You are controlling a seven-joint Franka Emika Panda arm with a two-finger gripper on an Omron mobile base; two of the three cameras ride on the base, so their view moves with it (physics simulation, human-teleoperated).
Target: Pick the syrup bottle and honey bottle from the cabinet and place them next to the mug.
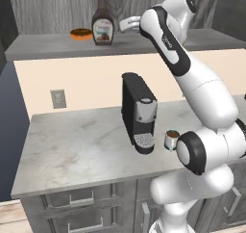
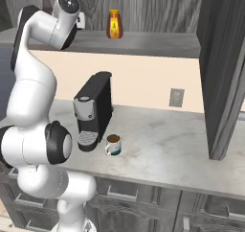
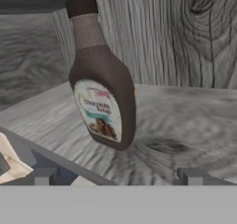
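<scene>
The syrup bottle point(image 1: 102, 22) stands upright on the grey cabinet ledge point(image 1: 43, 45), dark brown with a black cap and a white label. My gripper point(image 1: 122, 26) hovers just to its right at ledge height, pointing at it. In the hand view the syrup bottle point(image 3: 102, 93) leans a short way ahead of the open gripper point(image 3: 118, 177), and nothing lies between the fingertips point(image 3: 44, 176). The honey bottle point(image 2: 114, 24) stands further right on the ledge point(image 2: 158, 43). The mug point(image 1: 171, 139) point(image 2: 113, 144) sits on the marble counter beside the coffee machine.
An orange-brown doughnut point(image 1: 81, 33) lies left of the syrup bottle. A black-and-silver coffee machine point(image 1: 139, 112) point(image 2: 94, 110) stands on the marble counter point(image 1: 77, 150). A tall dark panel point(image 2: 225, 63) rises at the counter's right end. Drawers run below the counter.
</scene>
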